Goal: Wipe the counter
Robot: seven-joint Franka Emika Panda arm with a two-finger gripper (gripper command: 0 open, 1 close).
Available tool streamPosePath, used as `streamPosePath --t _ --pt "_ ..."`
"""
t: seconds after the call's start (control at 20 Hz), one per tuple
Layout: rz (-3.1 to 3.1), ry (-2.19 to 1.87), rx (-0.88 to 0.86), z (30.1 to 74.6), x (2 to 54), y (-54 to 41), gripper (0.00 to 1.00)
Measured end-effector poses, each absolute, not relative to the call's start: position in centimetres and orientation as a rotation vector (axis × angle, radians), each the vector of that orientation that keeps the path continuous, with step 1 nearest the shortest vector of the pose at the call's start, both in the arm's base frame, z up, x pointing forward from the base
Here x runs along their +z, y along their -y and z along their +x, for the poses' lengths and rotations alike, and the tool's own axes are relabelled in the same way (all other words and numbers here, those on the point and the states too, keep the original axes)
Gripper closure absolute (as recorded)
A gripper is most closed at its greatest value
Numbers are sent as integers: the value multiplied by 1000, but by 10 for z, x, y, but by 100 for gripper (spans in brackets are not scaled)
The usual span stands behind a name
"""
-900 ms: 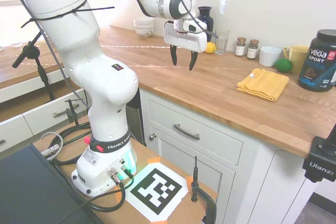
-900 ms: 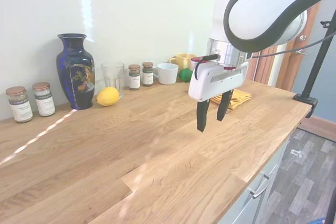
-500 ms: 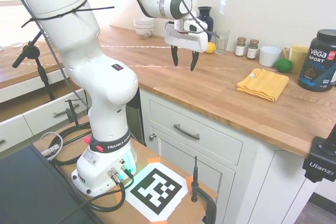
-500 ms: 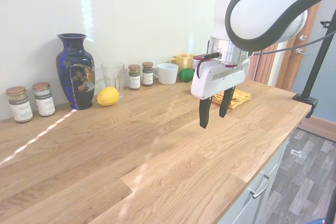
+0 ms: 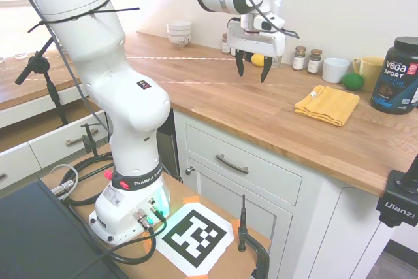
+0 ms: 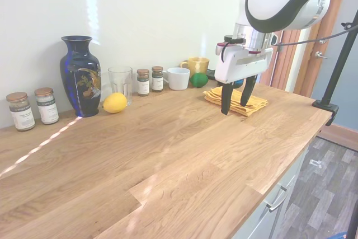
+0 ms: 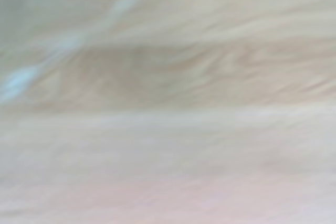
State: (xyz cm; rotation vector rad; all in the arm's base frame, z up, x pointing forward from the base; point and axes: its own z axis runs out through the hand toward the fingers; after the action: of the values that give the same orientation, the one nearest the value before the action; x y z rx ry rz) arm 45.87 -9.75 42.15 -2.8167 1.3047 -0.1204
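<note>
Below the parted gripper [image 5: 251, 70] lies the bare counter [image 5: 215, 93].

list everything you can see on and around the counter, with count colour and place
counter: 1, light-brown wood, above white cabinets
cloth: 1, yellow, folded, lying on the counter
vase: 1, dark blue, by the wall
lemon: 1, yellow, beside the vase
glass: 1, clear, behind the lemon
spice jars: 4, brown-lidded, along the wall in two pairs, one pair on each side of the vase
cup: 1, white, by the wall
mug: 1, yellow, next to the cup
lime: 1, green, between cup and mug
tub: 1, black, Vega Sport label
bowls: white, stacked, count unclear, far end
gripper: 1, white with black fingers, open, empty, above the counter
</note>
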Motion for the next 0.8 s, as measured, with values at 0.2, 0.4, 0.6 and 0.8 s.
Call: streamPosePath --t 0.2,0.4,0.6,0.8 --pt "-2796 -1331 -119 482 429 136 0" --pt "-2780 -1367 -108 504 427 176 0" --pt "-2758 -1396 -90 520 429 217 0" --pt "-2752 -1408 -84 534 431 249 0"
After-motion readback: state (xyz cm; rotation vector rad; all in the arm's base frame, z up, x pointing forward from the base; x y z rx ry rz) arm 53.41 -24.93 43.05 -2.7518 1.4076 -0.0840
